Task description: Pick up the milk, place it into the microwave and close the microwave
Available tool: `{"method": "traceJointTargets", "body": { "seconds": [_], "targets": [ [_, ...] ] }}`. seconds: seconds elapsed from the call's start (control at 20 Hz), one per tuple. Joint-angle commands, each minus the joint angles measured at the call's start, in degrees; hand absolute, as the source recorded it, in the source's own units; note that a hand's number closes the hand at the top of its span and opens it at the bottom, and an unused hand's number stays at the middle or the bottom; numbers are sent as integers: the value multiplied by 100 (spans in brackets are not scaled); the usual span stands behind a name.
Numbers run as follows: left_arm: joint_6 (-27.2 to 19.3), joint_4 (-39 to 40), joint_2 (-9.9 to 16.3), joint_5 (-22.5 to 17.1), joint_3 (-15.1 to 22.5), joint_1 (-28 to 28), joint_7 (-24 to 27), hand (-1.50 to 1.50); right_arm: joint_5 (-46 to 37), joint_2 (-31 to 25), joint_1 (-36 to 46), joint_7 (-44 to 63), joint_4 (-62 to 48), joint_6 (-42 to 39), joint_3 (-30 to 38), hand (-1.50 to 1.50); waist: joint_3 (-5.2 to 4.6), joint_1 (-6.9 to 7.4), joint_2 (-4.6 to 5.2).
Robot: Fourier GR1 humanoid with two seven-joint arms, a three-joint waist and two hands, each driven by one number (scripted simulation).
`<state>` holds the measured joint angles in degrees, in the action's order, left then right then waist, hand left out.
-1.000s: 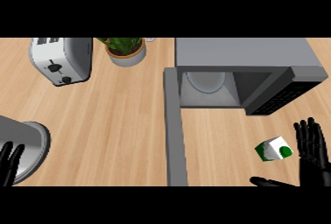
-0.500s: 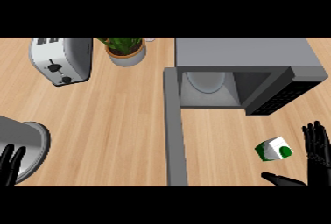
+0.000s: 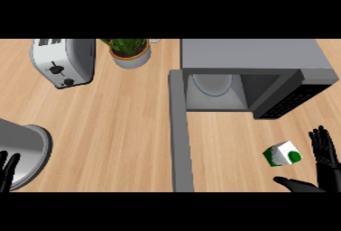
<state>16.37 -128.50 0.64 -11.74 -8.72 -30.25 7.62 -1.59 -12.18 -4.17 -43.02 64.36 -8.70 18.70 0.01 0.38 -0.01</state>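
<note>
Since the earlier frames, the right hand [image 3: 326, 164] had slid a little farther toward the right edge of the view, while the milk [image 3: 282, 154] lay where it had been. That hand was spread open, fingers straight and pointing away from the robot, thumb stretched out to the left below the carton. The milk, a small white and green carton, lay tilted on the wooden counter [image 3: 120, 122] just left of the fingers and just above the thumb, near both but touched by neither. Beyond the hand, up and to its left, stood the microwave [image 3: 250, 56], its cavity showing a pale round plate inside. Its door [image 3: 177, 131] was swung wide open, running down the counter well to the left of the milk. The left hand [image 3: 8, 169] rested open at the lower left corner, fingers up, beside a grey metal pot [image 3: 26, 149]. Far beyond it stood a toaster [image 3: 61, 61], with a potted plant [image 3: 131, 50] to the toaster's right.
</note>
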Motion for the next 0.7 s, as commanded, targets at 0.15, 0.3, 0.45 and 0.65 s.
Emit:
{"method": "traceJointTargets", "body": {
  "seconds": [0.15, 0.3, 0.45, 0.65],
  "targets": [
    [165, -28, -63, -5, 37, -319, 193, -150, -261, -331, 749, -661, -1636, 180, 155, -150, 2, 19, 2],
    [149, -226, 98, -386, -225, -123, -188, -150, -204, -417, 915, -858, -2115, 137, 226, -150, 2, 11, 1],
    [-333, -84, -61, 419, 727, -489, 319, -150, -354, -353, 1196, -1313, -2781, 228, 143, -150, 4, 32, 4],
    [75, 184, -62, 203, 148, -528, 735, -150, -413, -712, 1455, -1596, -3618, -165, 152, -150, 5, 55, 5]
  ]
}}
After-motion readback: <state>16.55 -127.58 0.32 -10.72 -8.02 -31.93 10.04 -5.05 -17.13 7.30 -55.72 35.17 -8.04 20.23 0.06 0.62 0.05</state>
